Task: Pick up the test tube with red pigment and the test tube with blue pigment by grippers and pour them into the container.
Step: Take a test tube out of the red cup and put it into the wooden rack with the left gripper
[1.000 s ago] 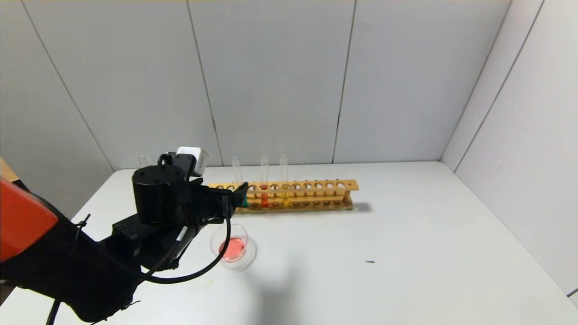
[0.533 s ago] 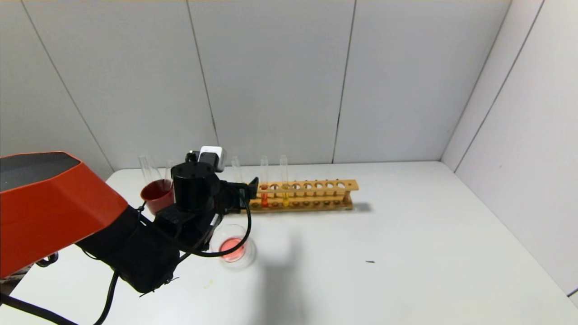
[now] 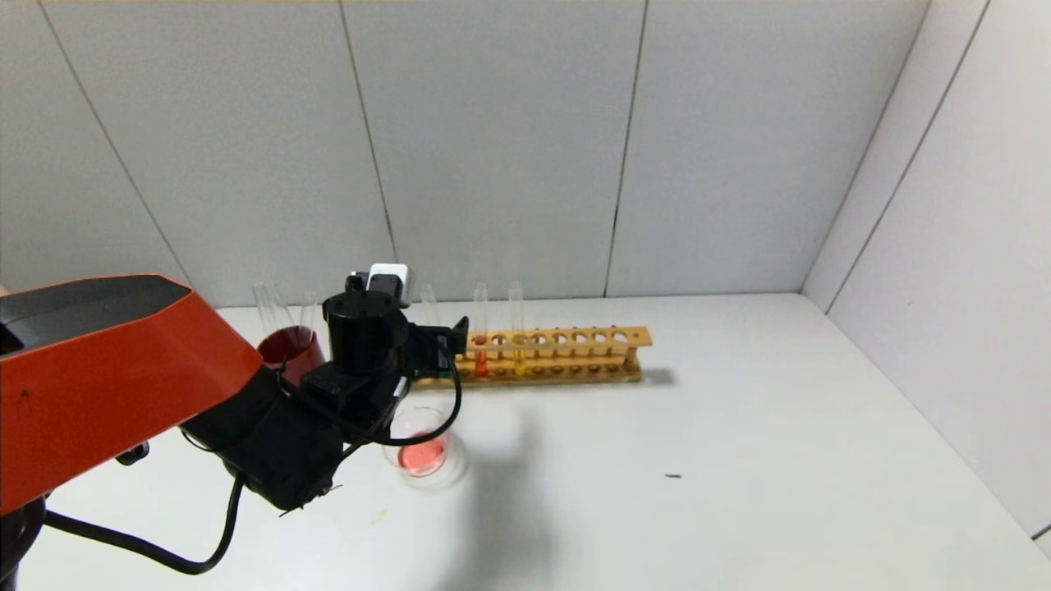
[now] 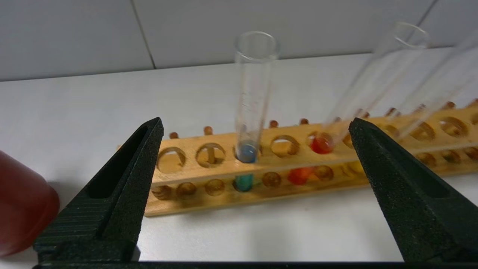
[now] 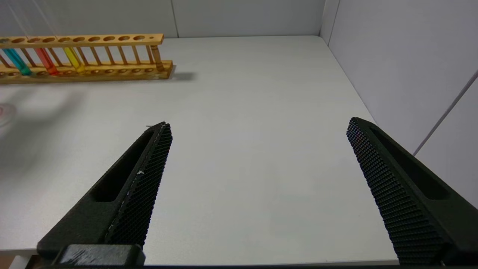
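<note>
Left gripper (image 4: 255, 129) nearer rack (image 4: 224, 194), wide open, empty; blue tube (image 4: 251, 108) between fingers

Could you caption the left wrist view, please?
Open left gripper faces the blue-pigment test tube standing in the wooden rack.

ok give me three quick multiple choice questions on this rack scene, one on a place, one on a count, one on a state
1. Where does the test tube with blue pigment stand?
A. in the wooden rack
B. in the red cup
C. flat on the table

2. How many rack tubes hold coloured liquid?
A. one
B. three
C. five

3. How are the left gripper fingers?
A. shut on the blue tube
B. shut on nothing
C. open, either side of the blue tube

Key:
1 A, it stands upright in a rack hole.
2 B, the right wrist view shows blue, orange-red and yellow.
3 C, a clear gap shows on both sides of the tube.
</note>
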